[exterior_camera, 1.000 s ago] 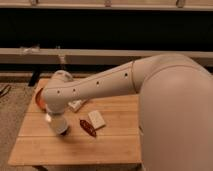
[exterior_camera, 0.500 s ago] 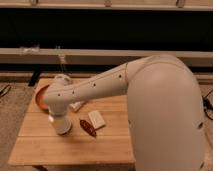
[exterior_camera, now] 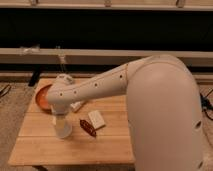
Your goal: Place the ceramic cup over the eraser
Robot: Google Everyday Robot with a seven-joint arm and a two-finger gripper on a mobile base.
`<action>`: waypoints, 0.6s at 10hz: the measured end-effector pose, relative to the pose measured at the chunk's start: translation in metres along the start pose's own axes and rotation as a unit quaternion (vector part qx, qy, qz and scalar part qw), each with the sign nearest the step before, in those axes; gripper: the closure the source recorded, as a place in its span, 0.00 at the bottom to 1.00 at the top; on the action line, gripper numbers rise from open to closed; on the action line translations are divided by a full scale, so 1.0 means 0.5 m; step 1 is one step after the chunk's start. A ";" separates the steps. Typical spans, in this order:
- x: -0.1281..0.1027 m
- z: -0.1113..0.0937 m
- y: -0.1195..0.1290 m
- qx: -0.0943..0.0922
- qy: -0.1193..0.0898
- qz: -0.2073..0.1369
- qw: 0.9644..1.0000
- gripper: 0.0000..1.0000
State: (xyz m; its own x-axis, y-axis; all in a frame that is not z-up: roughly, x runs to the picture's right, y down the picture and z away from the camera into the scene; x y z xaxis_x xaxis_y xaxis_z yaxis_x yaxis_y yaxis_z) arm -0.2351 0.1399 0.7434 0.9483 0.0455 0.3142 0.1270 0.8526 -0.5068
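Camera view, from above and behind the arm. The big white arm sweeps left across the wooden desk (exterior_camera: 75,147). Its claw (exterior_camera: 61,120) hangs at the desk's left front, pointing down onto the ceramic cup (exterior_camera: 63,129). The cup sits upright-looking on the boards or just off them; I cannot tell which. Cannot tell whether the claw is gripping the cup or merely poised over it.

Eraser: not visible anywhere. It may be under the cup, or hidden by the arm.

Other items:
- orange bowl (exterior_camera: 42,96) at the left rear, partly behind the arm
- dark red oblong thing (exterior_camera: 87,127) just right of the cup, apart from it
- pale rectangular block (exterior_camera: 97,119) beside that
- white bottle (exterior_camera: 64,78) behind the pale block, mostly hidden

Risks, as I judge them:
- With the eraser unseen, the cup could come down on its edge and rest tilted instead of covering it.
- A slight drift right would nudge the dark red piece.
- The arm's elbow passes low over the bowl and bottle; a careless lift could clip them.
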 end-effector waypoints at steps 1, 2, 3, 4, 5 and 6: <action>0.005 -0.012 -0.006 0.002 -0.009 0.010 1.000 0.20; 0.006 -0.033 -0.014 0.005 -0.021 0.017 1.000 0.20; 0.006 -0.058 -0.024 0.008 -0.032 0.021 0.999 0.20; 0.006 -0.086 -0.035 0.009 -0.043 0.023 0.999 0.20; 0.010 -0.107 -0.043 0.009 -0.050 0.026 0.998 0.20; 0.014 -0.121 -0.051 0.000 -0.055 0.025 0.998 0.20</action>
State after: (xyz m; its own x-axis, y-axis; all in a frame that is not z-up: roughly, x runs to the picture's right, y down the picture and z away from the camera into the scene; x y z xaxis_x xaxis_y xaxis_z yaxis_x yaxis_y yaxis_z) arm -0.2140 0.0869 0.7099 0.9156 0.1459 0.3746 0.0797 0.8474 -0.5249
